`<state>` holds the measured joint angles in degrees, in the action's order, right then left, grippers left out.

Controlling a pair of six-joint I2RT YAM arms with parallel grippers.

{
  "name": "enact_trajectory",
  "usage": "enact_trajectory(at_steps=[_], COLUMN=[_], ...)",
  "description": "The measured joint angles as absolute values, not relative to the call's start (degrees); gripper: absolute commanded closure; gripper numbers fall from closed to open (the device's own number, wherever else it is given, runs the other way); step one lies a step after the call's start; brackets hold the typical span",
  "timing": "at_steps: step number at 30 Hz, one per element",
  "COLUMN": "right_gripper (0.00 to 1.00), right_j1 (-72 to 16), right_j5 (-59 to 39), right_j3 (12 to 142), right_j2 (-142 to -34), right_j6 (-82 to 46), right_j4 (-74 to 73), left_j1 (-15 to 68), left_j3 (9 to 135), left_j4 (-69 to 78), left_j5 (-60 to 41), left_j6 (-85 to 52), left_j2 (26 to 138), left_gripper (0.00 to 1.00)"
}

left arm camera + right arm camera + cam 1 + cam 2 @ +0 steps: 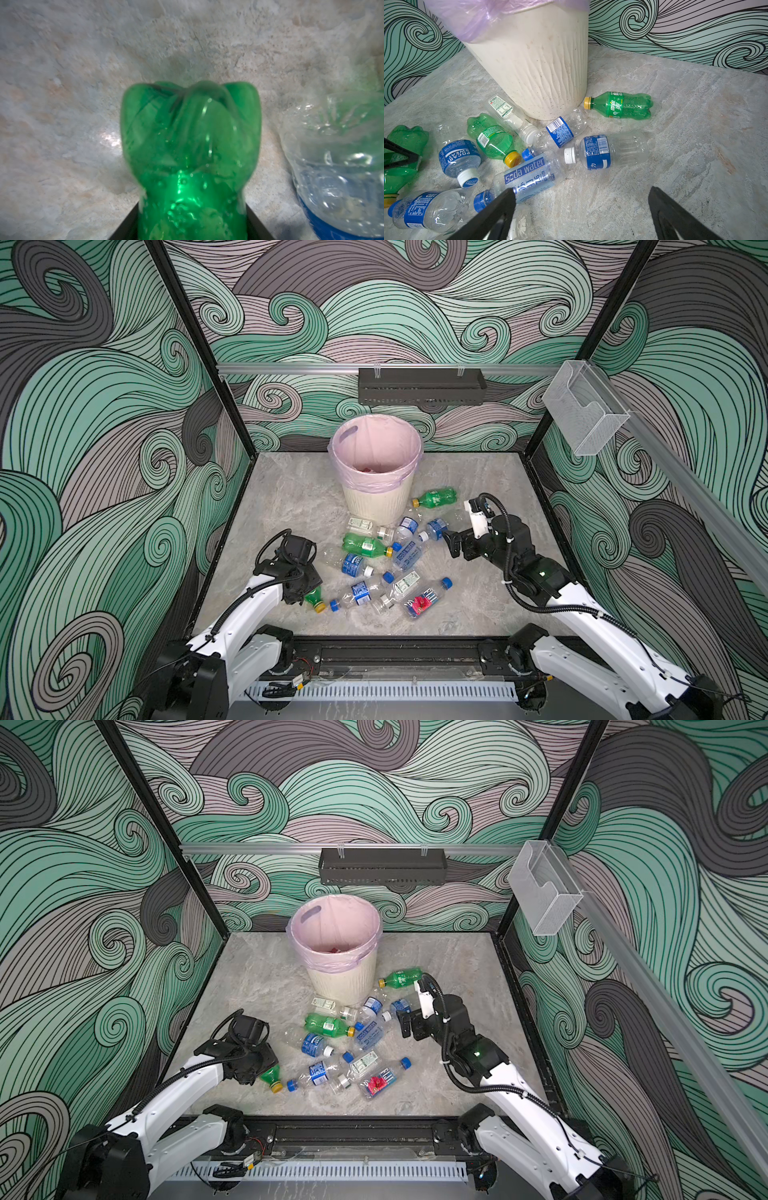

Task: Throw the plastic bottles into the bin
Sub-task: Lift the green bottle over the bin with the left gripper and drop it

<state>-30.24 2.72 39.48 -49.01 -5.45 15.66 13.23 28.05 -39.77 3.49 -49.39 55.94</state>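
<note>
- While the left gripper (300, 591) sits low over the front-left part of the worktop (291, 497), its jaws are closed on a green bottle with a yellow cap (314, 598). Only the neck and cap stick out from under it, toward the front edge.
- Seen from the left wrist, the black fingers (125, 228) lie against both sides of that green bottle's body (190, 145). Its lobed base points away from the camera.
- I cannot tell whether this bottle rests on the worktop or is lifted.
- A clear blue-labelled bottle (336, 166) lies just beside it.
- The right gripper (452, 546) is on the right side of the heap with its jaws wide apart (582, 192) and nothing between them.
- The soda water bottle (527, 176) lies beside one of its fingertips, and a white-capped blue-labelled bottle (604, 151) lies just ahead of it.
- The bin (378, 502) stands upright at the middle of the back edge, well apart from the left gripper, with its pink liner (376, 448) folded over the rim.
- The remaining bottles lie on their sides between the bin's foot and the front edge.
- Among them, a second green bottle (436, 497) lies beside the bin's right side, a third green bottle (363, 545) is mid-heap, and a Fiji bottle (426, 599) is nearest the front.
</note>
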Motion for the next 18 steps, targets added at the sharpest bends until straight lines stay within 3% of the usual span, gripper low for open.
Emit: enact_trajectory(at_steps=[5,8,18], right_gripper=[0.0,0.0,0.0], right_j1=[-30.2,-30.2,-30.2], right_j5=[2.7,2.8,4.3], right_j3=[39.4,39.4,37.6], right_j2=[-49.5,-50.0,-50.0], right_j6=[-6.3,-6.5,-7.8], right_j4=[15.8,16.8,18.4], left_j1=[13.2,13.2,13.2], left_j3=[30.0,32.4,36.9], left_j4=[-40.5,-41.7,-42.5], left_j5=[4.8,5.4,6.3], left_j6=[-47.6,-46.3,-40.8], left_j2=[52.5,51.0,42.2], left_gripper=[0.51,0.59,0.54])
